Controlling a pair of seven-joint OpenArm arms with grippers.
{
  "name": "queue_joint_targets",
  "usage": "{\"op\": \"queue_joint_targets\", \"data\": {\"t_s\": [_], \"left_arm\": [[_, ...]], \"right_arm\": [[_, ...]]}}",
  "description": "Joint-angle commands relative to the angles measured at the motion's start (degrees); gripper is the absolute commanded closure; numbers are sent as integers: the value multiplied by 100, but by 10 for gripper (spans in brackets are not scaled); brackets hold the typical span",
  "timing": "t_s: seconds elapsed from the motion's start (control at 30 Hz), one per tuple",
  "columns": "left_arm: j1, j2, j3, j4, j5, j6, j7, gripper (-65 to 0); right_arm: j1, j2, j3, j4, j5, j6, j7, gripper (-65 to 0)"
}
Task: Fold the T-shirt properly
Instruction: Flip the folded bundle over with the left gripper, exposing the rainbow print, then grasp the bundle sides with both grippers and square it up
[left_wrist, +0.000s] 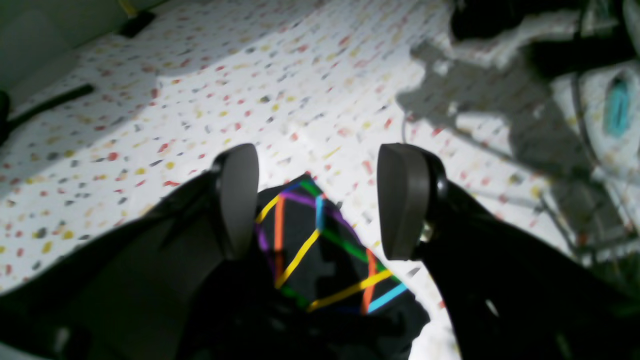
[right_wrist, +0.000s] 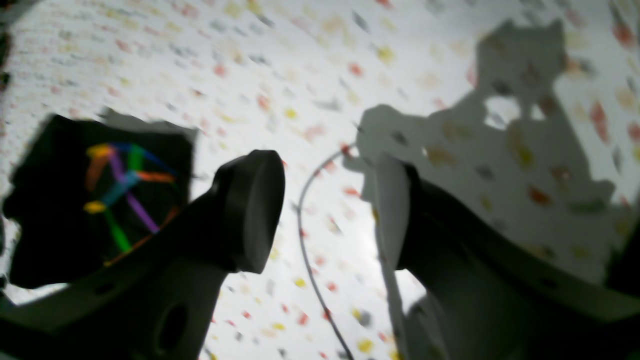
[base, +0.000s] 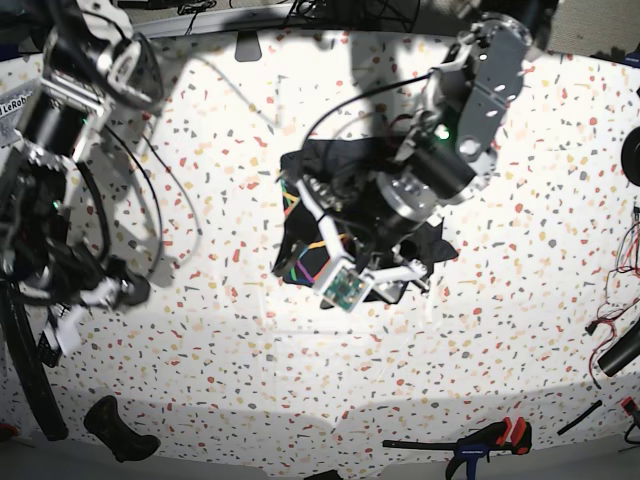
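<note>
t-shirt (base: 305, 215) bunched on speckled table (base: 520, 330), rainbow cube print up. left gripper (left_wrist: 320, 200) hovers over t-shirt, jaws wide apart, print between them, nothing clamped. right gripper (right_wrist: 325, 210) well apart from t-shirt, jaws parted, empty.

The T-shirt (base: 310, 215) lies as a dark, compact folded bundle at the base view's centre, rainbow line print facing up, its right part hidden from view.

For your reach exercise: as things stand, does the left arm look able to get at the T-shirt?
Probably yes: the left gripper hangs open right over the T-shirt, and nothing shows between its fingers and the cloth.
</note>
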Motion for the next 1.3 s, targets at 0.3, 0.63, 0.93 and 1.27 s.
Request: {"op": "queue_joint_targets", "data": {"t_s": [0.3,0.63,0.93,1.27], "left_arm": [[105,96,-15,-1729,1355,98,-323,-355],[142,-922,-15,-1309,1910,595,328,-355],[1001,-1692,-15,-1237,1773,1038,286,-355],[1244,-1674,-26,-938,1943,1147,136,-355]], "right_arm": [[-131,234,103,107,334,25,98,-323],[-131,234,103,107,330,25,98,-323],[-133,232,103,107,332,25,101,-323],[15,-323,-490,107,1945,25,101,-323]]}}
